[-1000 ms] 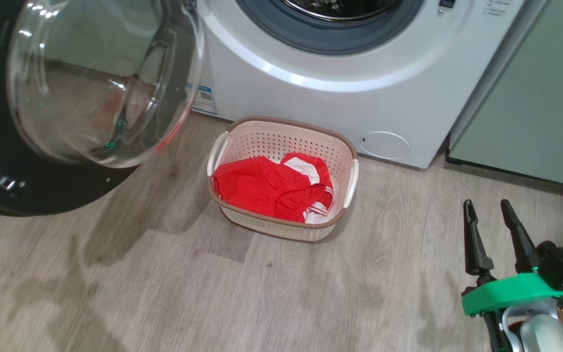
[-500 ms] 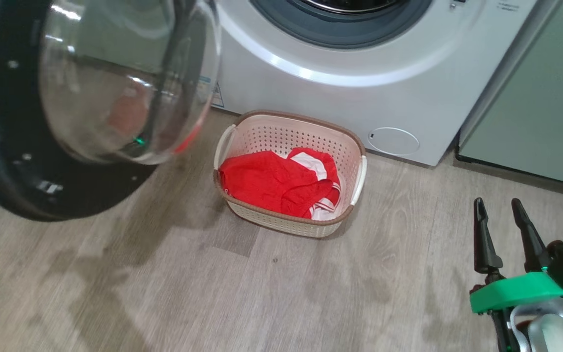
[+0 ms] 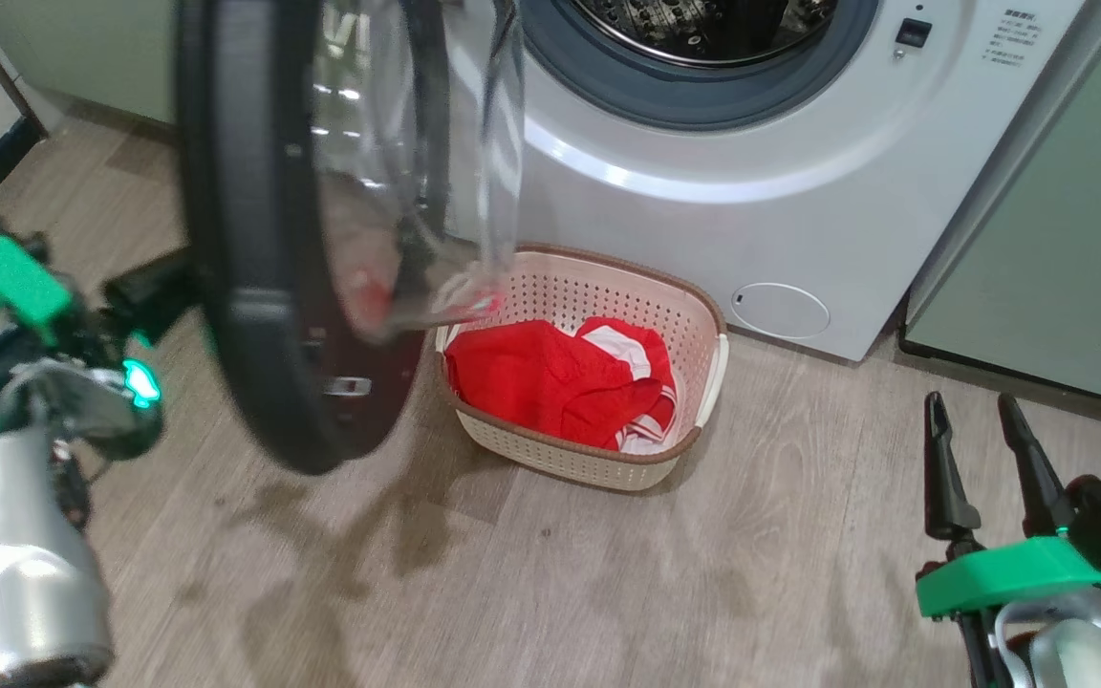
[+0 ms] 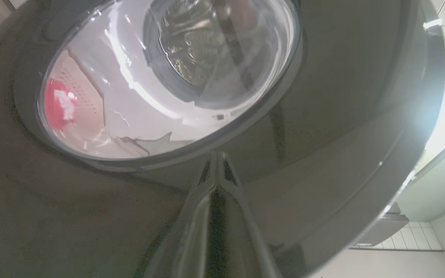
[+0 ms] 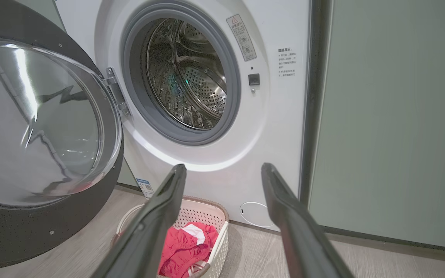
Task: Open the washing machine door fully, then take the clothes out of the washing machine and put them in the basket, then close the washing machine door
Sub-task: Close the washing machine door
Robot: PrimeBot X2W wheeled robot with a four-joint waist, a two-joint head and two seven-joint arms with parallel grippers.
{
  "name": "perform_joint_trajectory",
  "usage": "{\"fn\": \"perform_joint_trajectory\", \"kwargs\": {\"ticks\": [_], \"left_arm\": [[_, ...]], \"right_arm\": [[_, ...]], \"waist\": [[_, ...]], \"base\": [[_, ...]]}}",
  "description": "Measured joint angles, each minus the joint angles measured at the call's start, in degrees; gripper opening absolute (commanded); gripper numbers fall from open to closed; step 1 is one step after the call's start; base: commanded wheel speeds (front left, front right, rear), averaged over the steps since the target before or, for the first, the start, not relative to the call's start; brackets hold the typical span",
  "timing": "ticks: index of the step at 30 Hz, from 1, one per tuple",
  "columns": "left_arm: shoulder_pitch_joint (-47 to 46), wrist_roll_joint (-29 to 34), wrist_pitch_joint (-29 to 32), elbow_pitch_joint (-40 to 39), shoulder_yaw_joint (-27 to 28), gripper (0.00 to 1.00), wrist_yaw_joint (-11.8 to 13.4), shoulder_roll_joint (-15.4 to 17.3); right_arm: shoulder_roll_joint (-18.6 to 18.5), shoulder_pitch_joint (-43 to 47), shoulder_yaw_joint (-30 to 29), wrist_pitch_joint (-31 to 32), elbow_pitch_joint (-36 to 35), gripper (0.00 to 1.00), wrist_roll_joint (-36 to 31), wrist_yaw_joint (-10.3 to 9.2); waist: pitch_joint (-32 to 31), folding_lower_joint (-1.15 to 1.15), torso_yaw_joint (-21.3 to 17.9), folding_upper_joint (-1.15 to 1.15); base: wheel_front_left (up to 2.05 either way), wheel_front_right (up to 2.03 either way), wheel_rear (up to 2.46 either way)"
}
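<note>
Grey wood-look floor (image 3: 608, 592) runs up to the white washing machine (image 3: 799, 220), with a pale green cabinet (image 3: 1067, 239) to its right. The red clothes (image 3: 550, 382) lie in the cream basket (image 3: 598, 459), which stands on the floor just in front of the machine, and the drum (image 5: 191, 77) looks empty to me. I judge that unloading is done and closing is the step in hand.

The door (image 3: 245, 287) stands about halfway, nearly edge-on from my head. My left gripper (image 4: 216, 162) is on its outer side, fingers pressed together, tips at the black rim just below the glass. I cannot tell for sure whether they touch. My right gripper (image 3: 969, 406) hangs low at the right, well apart from everything, fingers spread and holding nothing.

Next I need a steady push on the rim, following the hinge's arc, until the latch catches. The glass bulge seems to pass over the basket's left end, so I should watch that corner.
</note>
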Motion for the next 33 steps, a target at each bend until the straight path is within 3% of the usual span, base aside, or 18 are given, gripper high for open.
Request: {"fn": "perform_joint_trajectory", "kwargs": {"ticks": [6, 10, 14, 23, 33], "left_arm": [[6.4, -0.53, 3.42, -14.26, -4.31, 0.0, 5.41, -5.38], [9.05, -1.2, 2.98, -19.96, -8.25, 0.0, 7.19, -6.37], [10.35, -2.67, -0.9, -20.75, -10.66, 0.0, 8.09, -6.38], [10.22, -5.21, -9.29, -18.63, -15.33, 0.0, 6.84, -6.49], [5.06, -4.08, -17.41, -8.91, -14.14, 0.0, 3.1, -6.32]], "right_arm": [[0.12, 0.57, 0.43, 0.0, 0.11, 1.0, 0.0, 0.0], [0.11, 0.54, 0.7, 0.0, 0.18, 1.0, 0.0, 0.0], [0.11, 0.51, 0.93, 0.0, 0.24, 1.0, 0.0, 0.0], [0.07, 0.43, 0.77, 0.0, 0.32, 1.0, 0.02, 0.0], [0.13, 0.19, 0.43, 0.0, 0.26, 1.0, 0.08, 0.0]], "waist": [[-0.43, 0.0, -1.1, 0.0], [-0.46, 0.0, -2.81, 0.0], [-0.4, 0.0, -5.39, 0.0], [0.52, 0.0, -13.24, 0.0], [2.59, 0.0, -22.2, 0.0]], "base": [[0.0, 0.0, 0.0], [0.0, 0.0, 0.0], [0.0, 0.0, 0.0], [0.0, 0.0, 0.0], [0.0, 0.0, 0.0]]}}
